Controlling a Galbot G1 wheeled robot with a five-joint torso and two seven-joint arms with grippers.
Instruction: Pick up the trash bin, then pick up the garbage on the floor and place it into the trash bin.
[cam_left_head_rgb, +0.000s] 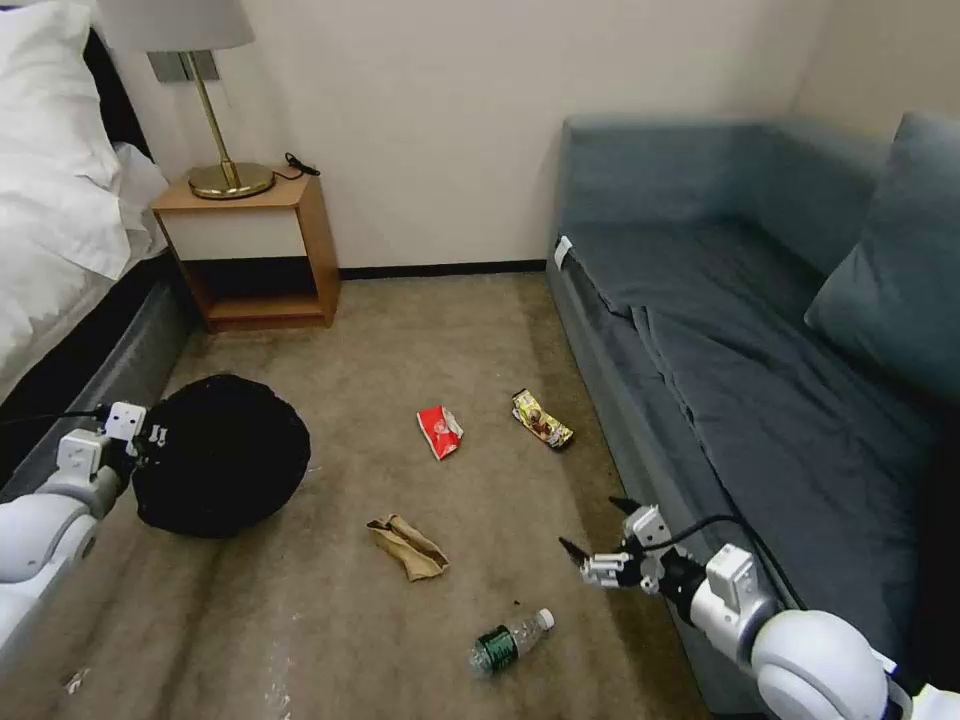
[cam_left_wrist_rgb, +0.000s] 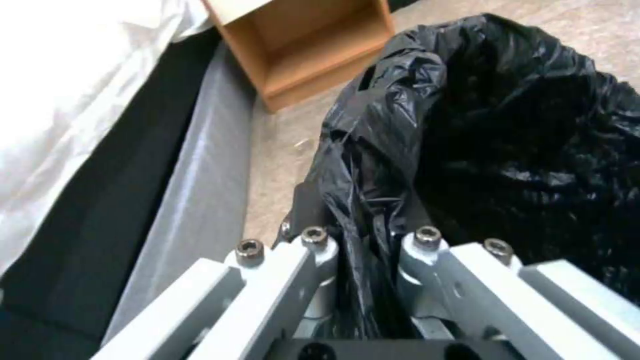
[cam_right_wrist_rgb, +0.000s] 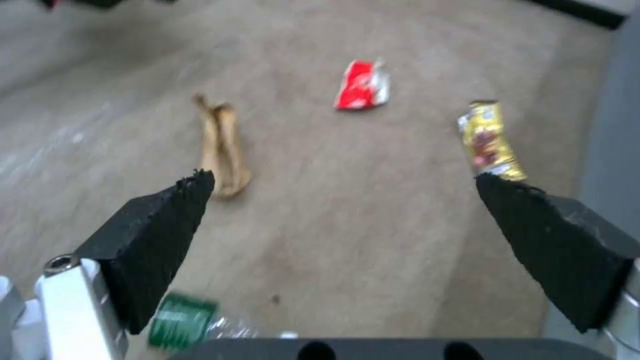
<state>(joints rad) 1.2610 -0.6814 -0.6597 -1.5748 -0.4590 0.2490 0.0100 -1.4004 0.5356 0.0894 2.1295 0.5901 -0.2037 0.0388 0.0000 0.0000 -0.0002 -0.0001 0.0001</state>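
The trash bin (cam_left_head_rgb: 225, 455), wrapped in a crinkled black bag (cam_left_wrist_rgb: 507, 140), is held up off the carpet at the left beside the bed. My left gripper (cam_left_head_rgb: 140, 440) is at its near-left rim, shut on the bag-covered edge (cam_left_wrist_rgb: 363, 250). Garbage lies on the floor: a red snack packet (cam_left_head_rgb: 439, 431) (cam_right_wrist_rgb: 361, 85), a yellow-brown wrapper (cam_left_head_rgb: 542, 418) (cam_right_wrist_rgb: 488, 140), a crumpled brown paper bag (cam_left_head_rgb: 408, 546) (cam_right_wrist_rgb: 221, 145) and a small clear bottle with a green label (cam_left_head_rgb: 510, 640) (cam_right_wrist_rgb: 183, 321). My right gripper (cam_left_head_rgb: 597, 525) hangs open above the carpet beside the sofa, right of the bottle, its black fingertips (cam_right_wrist_rgb: 167, 235) spread wide.
A bed (cam_left_head_rgb: 60, 230) runs along the left, with a wooden nightstand (cam_left_head_rgb: 255, 255) and a lamp (cam_left_head_rgb: 215, 120) at the back wall. A blue-grey sofa (cam_left_head_rgb: 760, 380) fills the right side. Carpet between bed and sofa holds the litter.
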